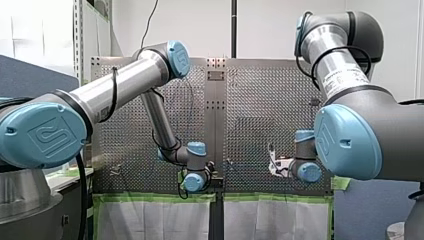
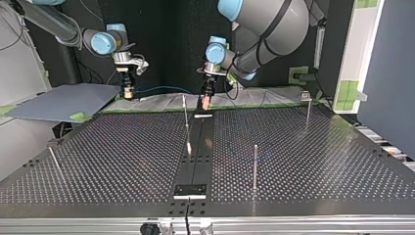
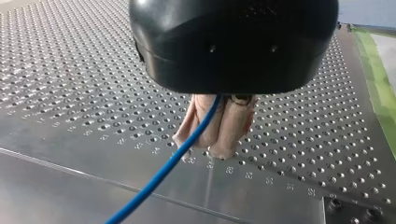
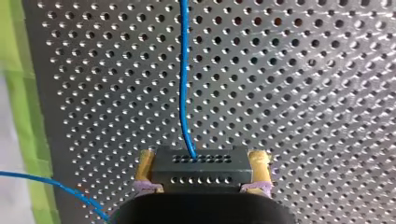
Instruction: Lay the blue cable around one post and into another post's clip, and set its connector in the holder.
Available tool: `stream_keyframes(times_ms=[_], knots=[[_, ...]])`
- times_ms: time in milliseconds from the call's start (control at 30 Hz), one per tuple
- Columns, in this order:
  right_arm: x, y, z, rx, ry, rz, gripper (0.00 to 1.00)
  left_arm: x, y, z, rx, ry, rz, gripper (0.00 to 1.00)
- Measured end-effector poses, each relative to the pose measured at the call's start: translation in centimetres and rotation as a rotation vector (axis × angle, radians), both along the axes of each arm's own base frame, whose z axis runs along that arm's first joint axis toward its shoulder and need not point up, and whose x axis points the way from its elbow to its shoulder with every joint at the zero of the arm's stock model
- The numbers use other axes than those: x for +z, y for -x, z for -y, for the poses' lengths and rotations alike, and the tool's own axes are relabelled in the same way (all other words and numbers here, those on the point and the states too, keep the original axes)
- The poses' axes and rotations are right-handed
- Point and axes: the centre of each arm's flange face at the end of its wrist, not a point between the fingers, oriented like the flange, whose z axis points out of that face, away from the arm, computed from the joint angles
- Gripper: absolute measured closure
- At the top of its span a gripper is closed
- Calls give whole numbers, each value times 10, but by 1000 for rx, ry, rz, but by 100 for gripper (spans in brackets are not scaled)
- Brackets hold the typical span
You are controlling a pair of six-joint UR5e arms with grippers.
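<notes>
As left pincer [image 3: 205, 148] grips blue cable [image 3: 155, 179], right pincer [image 4: 203, 163] connector [image 4: 201, 171], table [image 4: 303, 93] edge close

Along the table's [image 2: 98, 161] top-view far edge, the cable [image 2: 164, 89] spans my right gripper [image 2: 128, 94] to my left gripper [image 2: 206, 103].

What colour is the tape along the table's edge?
Green; the tape shows best in the right wrist view.

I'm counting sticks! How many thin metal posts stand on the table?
4, top view: one post far middle, one nearer right of middle, one far right, one near left. Others may be hidden.
</notes>
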Motion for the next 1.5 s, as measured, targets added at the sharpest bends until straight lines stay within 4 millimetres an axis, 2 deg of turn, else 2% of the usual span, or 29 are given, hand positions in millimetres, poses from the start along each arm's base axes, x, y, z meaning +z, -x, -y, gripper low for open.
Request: stream_keyframes(times_ms=[233,433,800,1500], knots=[[-12,2,-2,-2,-11,-3,81,0,-1,-1,8,-1,0,100],[-14,3,1,-6,-9,-1,81,0,-3,-5,25,-8,4,100],[-12,7,10,-16,4,2,81,0,-8,-12,51,-40,9,100],[-4,7,30,-22,45,13,81,5,-19,-12,38,-48,29,100]])
